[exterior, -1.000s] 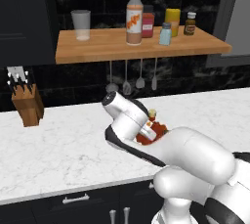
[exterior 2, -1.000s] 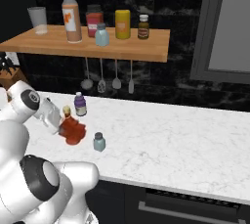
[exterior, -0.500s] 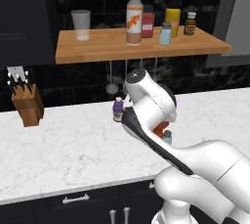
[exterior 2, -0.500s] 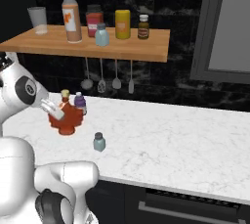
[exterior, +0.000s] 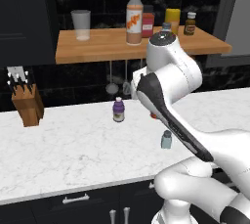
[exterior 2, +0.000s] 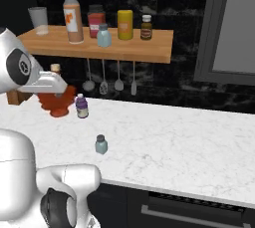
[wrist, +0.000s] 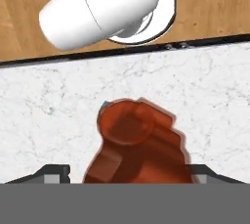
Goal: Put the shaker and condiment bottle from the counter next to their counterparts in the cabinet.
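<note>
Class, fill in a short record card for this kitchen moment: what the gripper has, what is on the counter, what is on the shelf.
gripper: shut on the condiment bottle, lifted above the counter
on counter: shaker, small purple bottle, knife block
on cabinet shelf: tall orange-labelled bottle, second pale blue shaker, glass, red jar, yellow jar, small brown bottle
under shelf: hanging utensils

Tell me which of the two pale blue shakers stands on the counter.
The shaker alone on the white counter, in front of the purple bottle; its twin stands on the wooden shelf.
</note>
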